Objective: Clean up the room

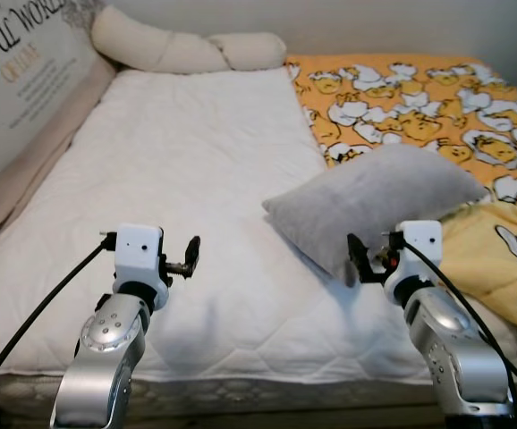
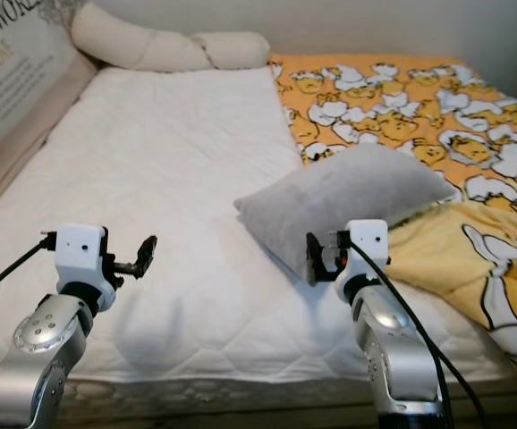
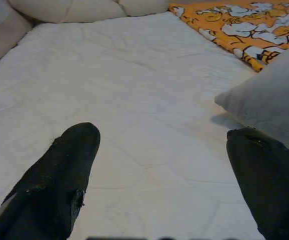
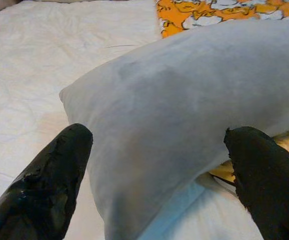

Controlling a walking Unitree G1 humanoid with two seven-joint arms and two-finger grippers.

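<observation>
Lying on the white quilted bed (image 1: 178,179), one grey pillow (image 1: 375,201) sits toward the robot's right, its far corner resting on the orange duck-print blanket (image 1: 437,98) and its near corner on the bare mattress cover. That blanket, the single one in sight, covers the right part of the bed and bunches into yellow folds just beside the pillow's near right edge.

The right gripper (image 1: 359,259) hovers above the pillow's near edge, clear of it; its two black fingers (image 4: 49,185) are spread wide with the pillow ahead of them, grasping nothing. The left gripper (image 1: 187,257) hangs over the open white cover, well apart from the pillow, its two fingers (image 3: 54,185) likewise released and empty.

At the head of the bed, one long cream bolster (image 1: 178,45), knotted or folded in the middle, lies across the top edge. Along the robot's left side, one padded board (image 1: 21,80) printed with lettering leans against the bed. Two black cables run from the wrists down off the near edge. Between the right gripper and the pillow nothing stands in the way.
</observation>
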